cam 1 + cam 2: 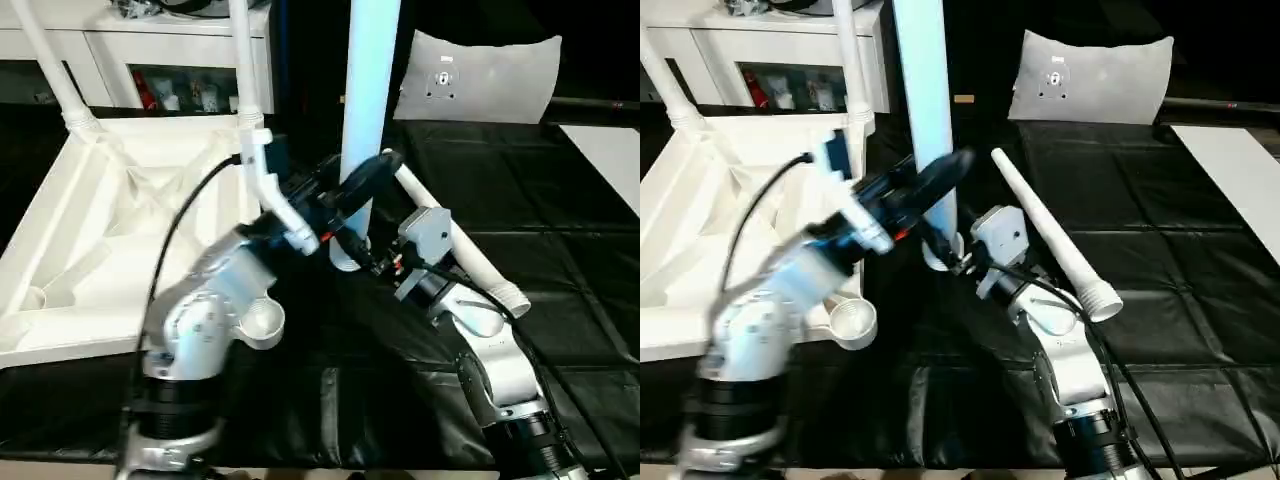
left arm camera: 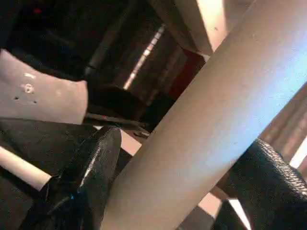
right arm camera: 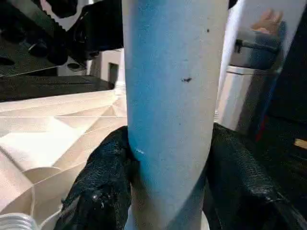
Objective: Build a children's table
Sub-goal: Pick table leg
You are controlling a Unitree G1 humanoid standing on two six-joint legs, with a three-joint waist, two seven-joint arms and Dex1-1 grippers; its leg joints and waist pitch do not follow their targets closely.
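Note:
The children's table top point(image 1: 60, 300) lies upside down at the left, its X ribs facing up. Two legs point(image 1: 243, 60) stand in its far corner sockets. The near right socket point(image 1: 262, 320) holds nothing. A third leg point(image 1: 370, 90) stands upright just right of the top, over the black mat. My right gripper point(image 1: 352, 252) is shut on it near its lower end, and both fingers point(image 3: 103, 187) press its sides. Higher up, my left gripper point(image 1: 372, 175) is open, with one finger point(image 2: 81, 182) on each side of the same leg. The fourth leg point(image 1: 1050, 235) lies on the mat behind my right arm.
A black mat point(image 1: 560, 300) covers the table to the right. A grey cushion point(image 1: 485, 75) leans at the back, with a white board point(image 1: 610, 160) at the far right. A white shelf unit point(image 1: 150, 50) stands behind the table top.

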